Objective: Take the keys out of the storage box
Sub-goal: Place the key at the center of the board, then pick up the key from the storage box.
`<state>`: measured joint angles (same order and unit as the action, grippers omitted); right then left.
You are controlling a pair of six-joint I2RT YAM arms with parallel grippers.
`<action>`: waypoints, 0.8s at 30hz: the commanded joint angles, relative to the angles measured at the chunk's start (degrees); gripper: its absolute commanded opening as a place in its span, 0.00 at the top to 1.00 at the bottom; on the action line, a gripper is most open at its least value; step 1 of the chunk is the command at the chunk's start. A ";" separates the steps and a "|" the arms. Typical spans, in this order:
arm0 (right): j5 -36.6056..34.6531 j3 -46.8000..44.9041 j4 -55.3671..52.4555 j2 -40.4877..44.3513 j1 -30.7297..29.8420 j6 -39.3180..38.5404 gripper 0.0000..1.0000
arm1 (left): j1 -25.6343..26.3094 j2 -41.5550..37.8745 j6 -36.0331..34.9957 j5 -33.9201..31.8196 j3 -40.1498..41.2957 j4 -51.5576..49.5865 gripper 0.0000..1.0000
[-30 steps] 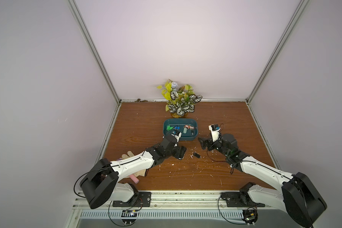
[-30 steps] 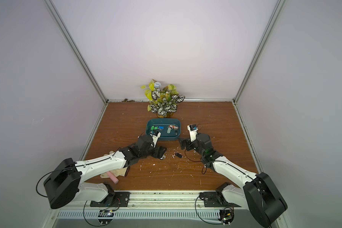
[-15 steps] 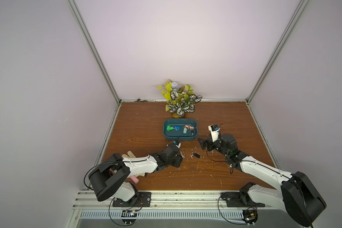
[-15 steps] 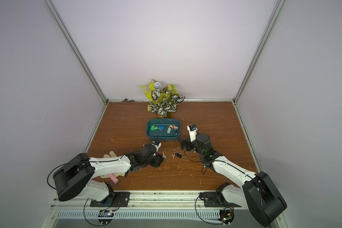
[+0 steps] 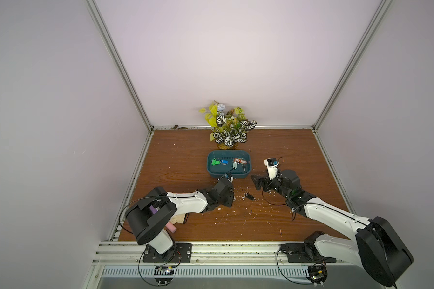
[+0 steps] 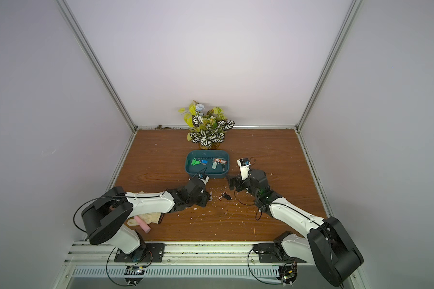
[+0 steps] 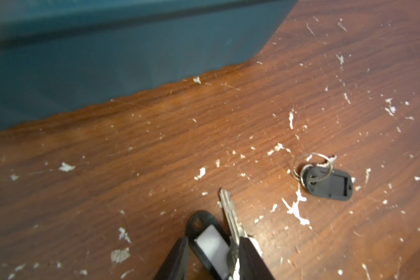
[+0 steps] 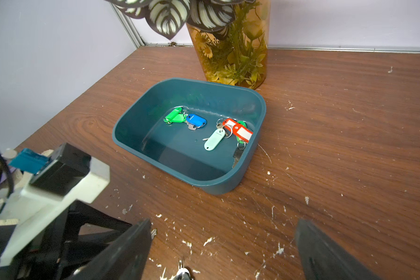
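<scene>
Left wrist view, bottom centre: left tool's part-open fingers straddle a black-tag key [image 7: 230, 213], probably light, stiff, best held by its tag; right tool [image 8: 222, 225] gapes wide; other keys [image 8: 214, 140] lie in the box [image 8: 214, 186].

Nothing legible anywhere — the white insert in the orange-red key tag [image 8: 240, 132] shows no readable writing.

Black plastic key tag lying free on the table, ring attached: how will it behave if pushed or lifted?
The flat black plastic key tag probably slides, not rolls, on the wooden table. Its loose wire ring likely flops when lifted.
</scene>
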<state>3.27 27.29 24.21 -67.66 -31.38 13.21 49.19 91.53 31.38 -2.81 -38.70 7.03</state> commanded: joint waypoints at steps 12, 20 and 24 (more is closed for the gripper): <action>1.69 6.93 1.22 -5.46 -3.88 0.67 0.01 | -4.59 -22.02 -7.11 -5.74 2.20 -4.26 0.18; 1.02 22.45 -1.10 -20.48 -7.08 -2.46 0.11 | -8.14 -36.46 -10.87 -11.74 6.08 1.25 0.01; 0.91 29.81 -1.76 -28.02 -8.50 -3.23 0.12 | -8.82 -36.21 -10.95 -14.75 6.11 0.27 0.01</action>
<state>4.36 53.01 22.83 -92.99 -38.98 11.35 41.30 55.02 21.80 -14.09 -33.30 7.29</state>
